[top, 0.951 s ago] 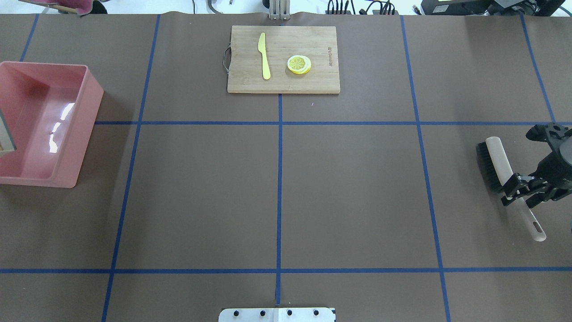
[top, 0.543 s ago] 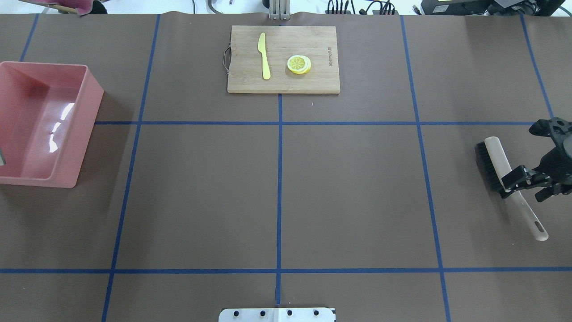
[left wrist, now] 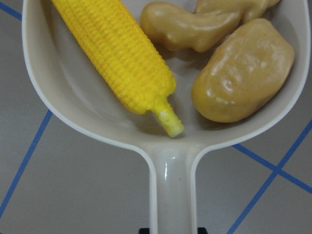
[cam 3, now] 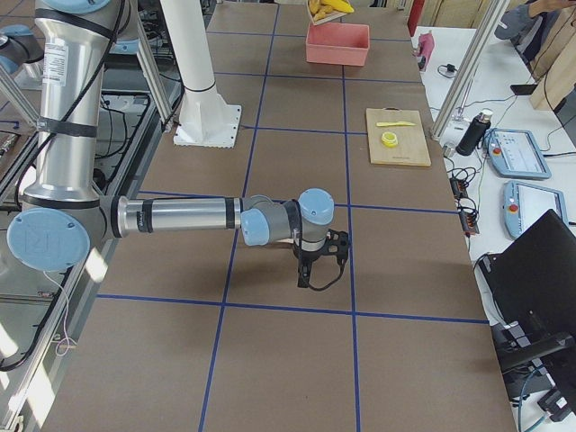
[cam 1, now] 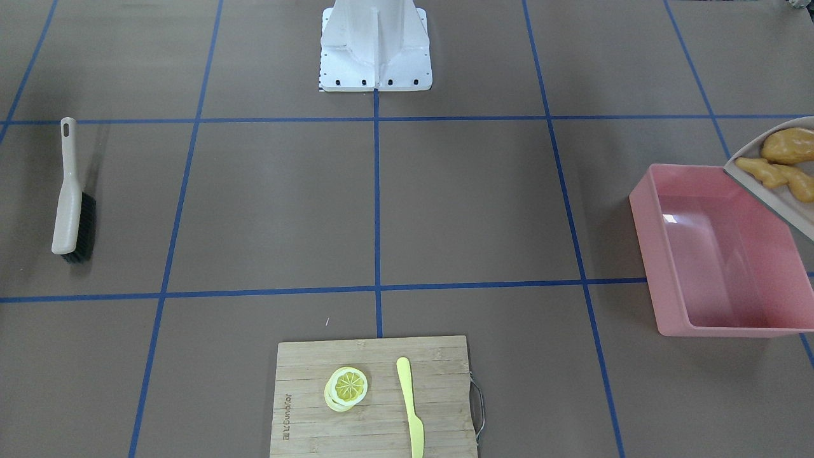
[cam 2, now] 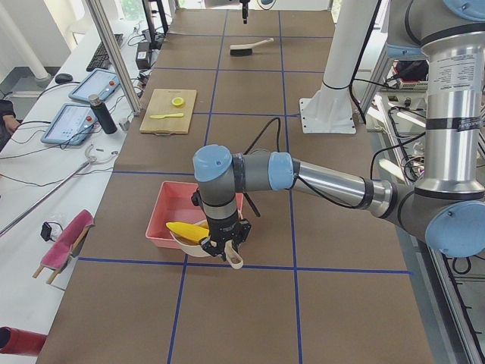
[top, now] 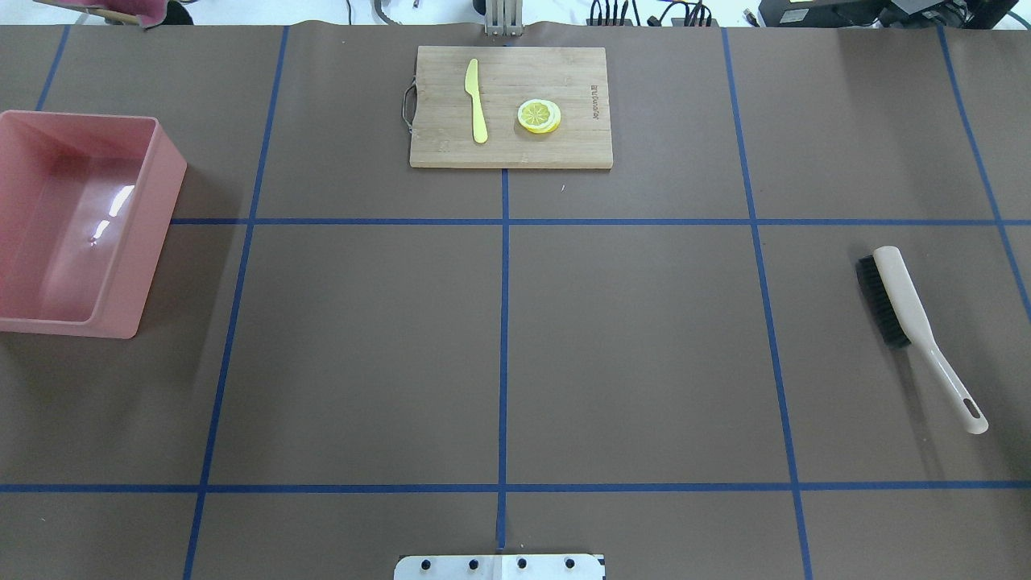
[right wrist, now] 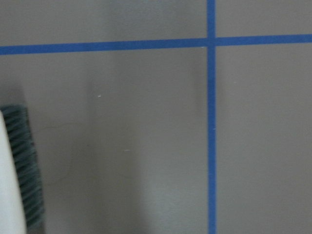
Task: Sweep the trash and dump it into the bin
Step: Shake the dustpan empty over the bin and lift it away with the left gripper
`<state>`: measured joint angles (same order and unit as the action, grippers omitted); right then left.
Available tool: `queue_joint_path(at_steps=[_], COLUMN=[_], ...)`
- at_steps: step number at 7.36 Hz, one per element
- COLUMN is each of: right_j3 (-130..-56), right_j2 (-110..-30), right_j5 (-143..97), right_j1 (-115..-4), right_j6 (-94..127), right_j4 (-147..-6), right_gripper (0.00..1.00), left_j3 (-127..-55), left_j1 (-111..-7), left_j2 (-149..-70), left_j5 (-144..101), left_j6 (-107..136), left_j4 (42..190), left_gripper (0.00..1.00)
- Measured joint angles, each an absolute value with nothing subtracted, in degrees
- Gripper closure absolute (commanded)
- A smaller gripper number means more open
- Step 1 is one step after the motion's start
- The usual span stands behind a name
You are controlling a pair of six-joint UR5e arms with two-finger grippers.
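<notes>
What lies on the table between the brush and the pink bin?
Nothing. In the overhead view that stretch from brush to bin is bare table with blue tape lines; the cutting board sits farther back.

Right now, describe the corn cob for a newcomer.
Pink bin on the robot's left; a beige dustpan hangs at its corner. Inside, the corn cob is long, bright yellow and ridged, unlike the glossy tan potato and ginger root.

One corn cob [left wrist: 114, 56], one potato [left wrist: 243, 73], one ginger [left wrist: 195, 27], one bin [top: 149, 234], one dustpan [left wrist: 173, 185], one brush [top: 904, 296]
</notes>
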<state>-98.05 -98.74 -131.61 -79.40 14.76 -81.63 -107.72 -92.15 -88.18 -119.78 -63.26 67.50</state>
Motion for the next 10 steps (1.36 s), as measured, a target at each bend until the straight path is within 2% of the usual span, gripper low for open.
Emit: queue_joint_path(at_steps=[3, 6, 10], right_j3=[-95.6, -95.4, -95.4], right_j2=[-100.9, -100.8, -98.0], right_j5=[-130.4, -129.3, -127.1], right_j1=[-88.2, -88.8, -87.6], right_j6=[2.9, 1.8, 2.3], right_j4=[-82.3, -82.5, -82.4], right_gripper=[0.00, 0.00, 0.00], left_j3=[-110.8, -113.0, -114.3], left_j1=[-88.4, -82.2, -83.8], left_j2=[-92.9, -95.7, -95.4], left_j5=[-111.5, -104.3, -103.4], left_j6=[-63.1, -63.0, -63.3], left_j4=[59.2, 54.8, 54.5], left_gripper=[1.00, 1.00, 1.00])
